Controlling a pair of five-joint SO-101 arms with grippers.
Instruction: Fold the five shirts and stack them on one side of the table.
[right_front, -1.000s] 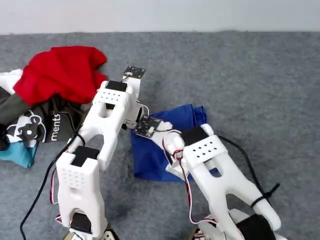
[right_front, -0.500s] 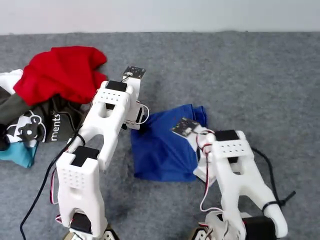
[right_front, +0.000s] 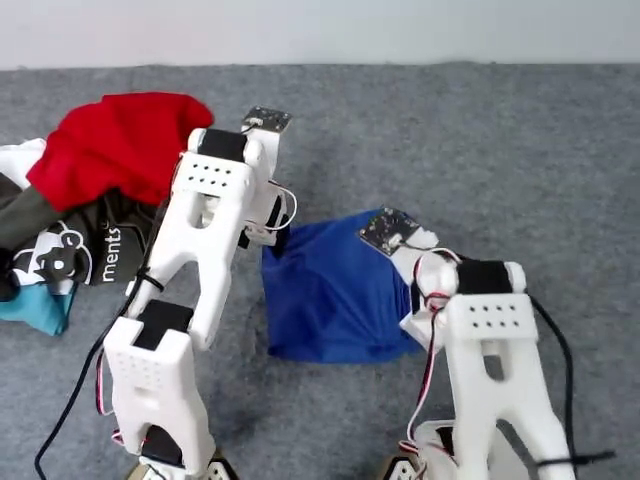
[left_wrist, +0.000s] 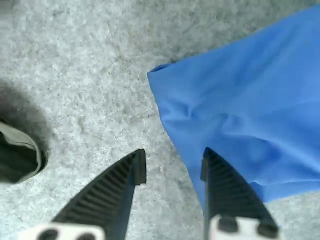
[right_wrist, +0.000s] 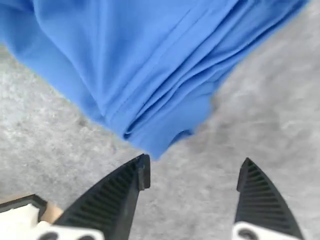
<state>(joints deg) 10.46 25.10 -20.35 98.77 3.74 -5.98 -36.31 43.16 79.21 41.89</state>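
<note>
A blue shirt (right_front: 330, 290) lies crumpled into a rough rectangle at the middle of the grey table. My left gripper (left_wrist: 172, 167) is open and hovers over the carpet right beside the shirt's far left corner (left_wrist: 160, 72), holding nothing. My right gripper (right_wrist: 195, 175) is open too, just off the folded edge of the blue shirt (right_wrist: 150, 65) on its right side. In the high view the left arm (right_front: 215, 200) reaches to the shirt's upper left and the right arm (right_front: 480, 320) stands at its right edge.
A heap of other shirts sits at the far left: red (right_front: 120, 140) on top, a dark printed one (right_front: 85, 250), a white one (right_front: 20, 160) and a teal one (right_front: 35, 310). The dark shirt's edge (left_wrist: 15, 157) lies close to my left gripper. Bare carpet spreads to the right and back.
The right arm has swung from over the blue shirt's left part across to its right edge. The left arm has pulled slightly toward the far side. The shirt's right side is still creased.
</note>
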